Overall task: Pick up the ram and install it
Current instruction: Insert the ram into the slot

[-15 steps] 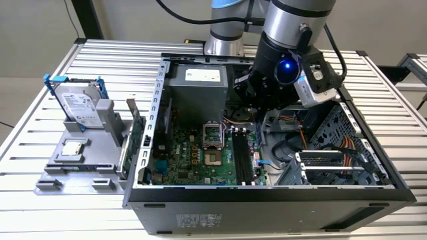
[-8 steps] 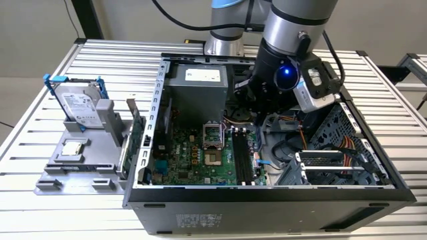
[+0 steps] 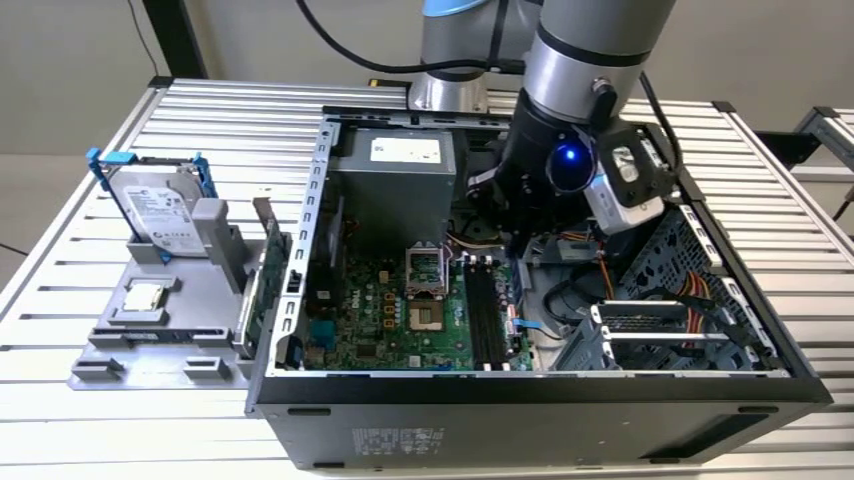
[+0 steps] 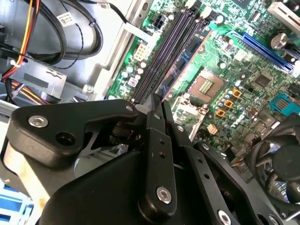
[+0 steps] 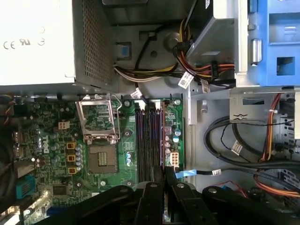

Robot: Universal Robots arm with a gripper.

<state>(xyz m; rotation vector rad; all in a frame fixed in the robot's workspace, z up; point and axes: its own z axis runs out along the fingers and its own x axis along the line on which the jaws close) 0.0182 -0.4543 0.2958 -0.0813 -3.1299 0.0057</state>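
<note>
The ram (image 4: 187, 56) is a thin blue stick with small black chips. It stands on edge along the outermost of the long black slots (image 4: 161, 51) on the green motherboard (image 4: 243, 79). In the first wrist view the ram (image 5: 162, 140) shows as a narrow line beside the slots (image 5: 147, 140). My gripper (image 4: 161, 101) is shut, with the middle of the ram's top edge running in between the black fingers (image 4: 154, 117). The gripper (image 5: 164, 174) sits over the slots' middle. The arm (image 3: 574, 120) reaches down into the open computer case (image 3: 534, 395).
A grey power supply (image 3: 400, 170) and the CPU socket (image 3: 424, 265) lie beside the slots. Bundled cables (image 3: 667, 290) and a drive cage fill the case's right in the exterior view. On its left, a grey stand (image 3: 147, 345) holds a hard drive (image 3: 160, 205) and an upright green card (image 3: 274, 270).
</note>
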